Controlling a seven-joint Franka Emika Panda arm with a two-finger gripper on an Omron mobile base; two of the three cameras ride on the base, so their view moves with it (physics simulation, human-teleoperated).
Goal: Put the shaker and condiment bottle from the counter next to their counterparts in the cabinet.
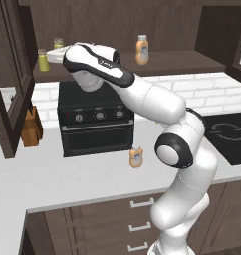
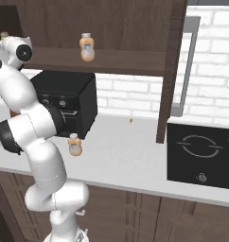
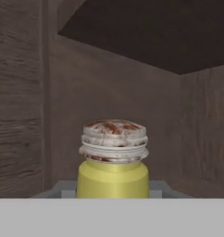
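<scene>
In the hand view my gripper point(image 3: 113, 187) is shut on the yellow-green shaker point(image 3: 113, 162), which stands upright inside the dark brown cabinet point(image 3: 21, 115). From the left base view the held shaker point(image 1: 58, 44) sits at the shelf's left end, just right of its counterpart shaker point(image 1: 43, 60). A counterpart orange bottle point(image 1: 142, 50) stands further right on the cabinet shelf point(image 1: 182, 62). The orange condiment bottle point(image 1: 136, 156) stands on the counter point(image 1: 67, 179), in front of the oven, and it appears again in the right base view point(image 2: 74, 144).
A black toaster oven point(image 1: 95, 119) sits on the counter under the shelf. A brown knife block point(image 1: 31, 128) stands to its left, beside the open cabinet door point(image 1: 10, 84). A black cooktop point(image 1: 227, 134) lies at the right. Drawer fronts point(image 1: 137, 219) run below.
</scene>
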